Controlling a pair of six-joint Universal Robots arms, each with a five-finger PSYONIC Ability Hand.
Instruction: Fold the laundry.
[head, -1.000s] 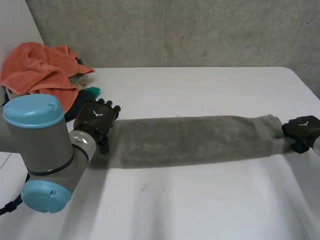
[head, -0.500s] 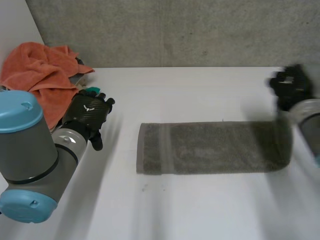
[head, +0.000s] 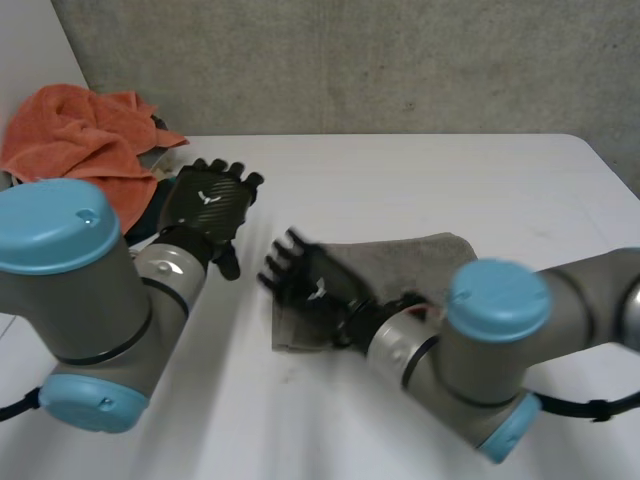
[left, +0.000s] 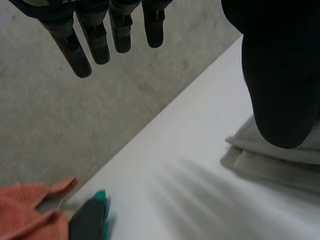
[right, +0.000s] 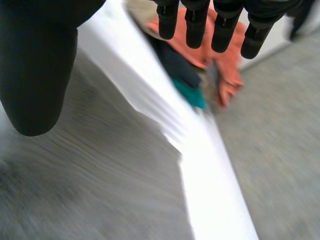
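As towel (head: 415, 262) is soft, light, limp, pinch its 9 o'clock edge; right hand (head: 303, 282) above it, left hand (head: 212, 203) at 10, both wide, empty.

I take this for a robotics lab or test bay, not a home. Beyond the fingertips of my left hand (head: 208, 205) rises a bare grey concrete wall (head: 350, 60), behind a plain white table (head: 470, 175). The robot arms (head: 70, 290) are industrial, with light-blue caps. The laundry looks like test material: a heap of orange cloth (head: 75, 140) and a dark and teal cloth (left: 92, 217) near that hand, and a grey towel (head: 420, 260) under my right hand (head: 300, 280).
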